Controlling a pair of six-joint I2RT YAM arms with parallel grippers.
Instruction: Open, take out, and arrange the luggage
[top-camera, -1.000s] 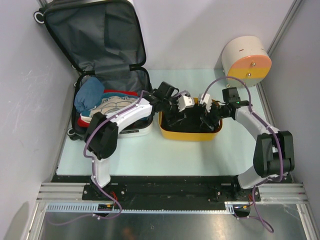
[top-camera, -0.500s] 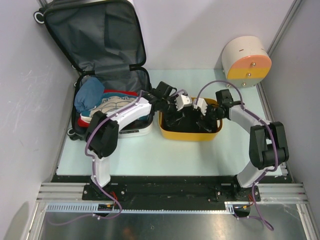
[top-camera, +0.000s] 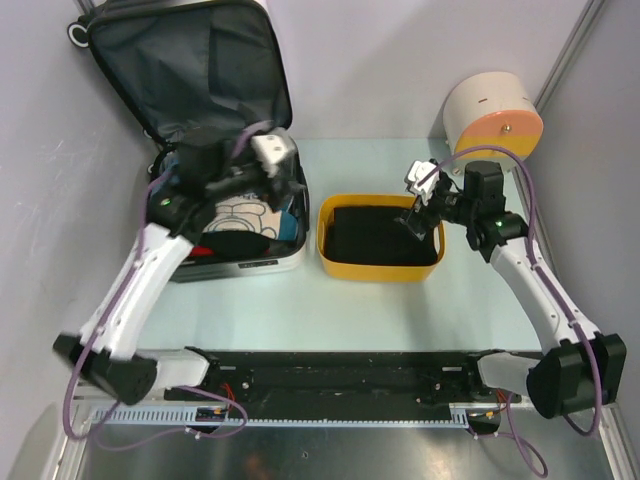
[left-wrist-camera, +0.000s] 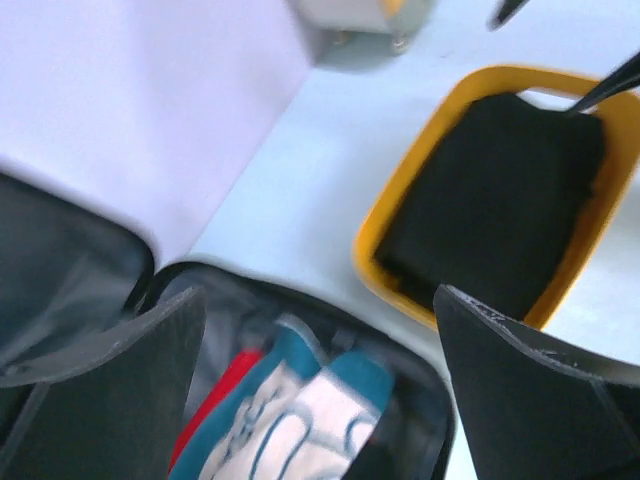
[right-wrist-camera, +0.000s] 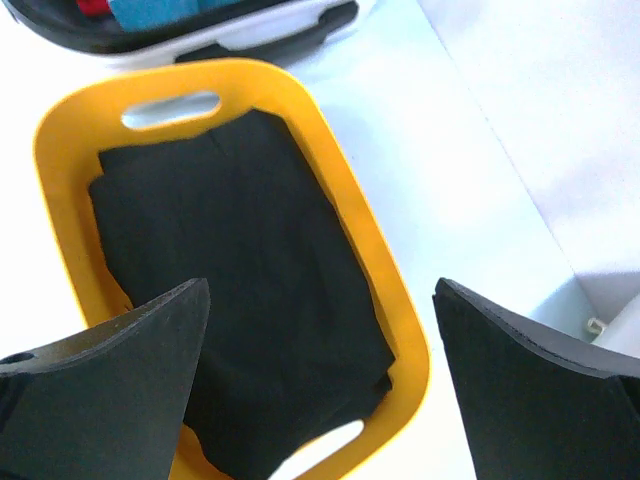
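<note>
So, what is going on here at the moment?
Two robot arms are unpacking an open suitcase into a yellow basket. A black garment lies in the basket. The right gripper hovers above it, open and holding nothing. The left gripper is open over the suitcase, also holding nothing. Coloured clothes are left inside the suitcase to take out.

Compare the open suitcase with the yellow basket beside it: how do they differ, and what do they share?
The luggage has a hinged lid, standing open; the yellow basket has none. The luggage is lined in dark grey fabric; the basket is bare yellow plastic. The luggage holds garments in red, teal and white; the basket holds only black cloth. Both sit on the table and hold textiles.
</note>
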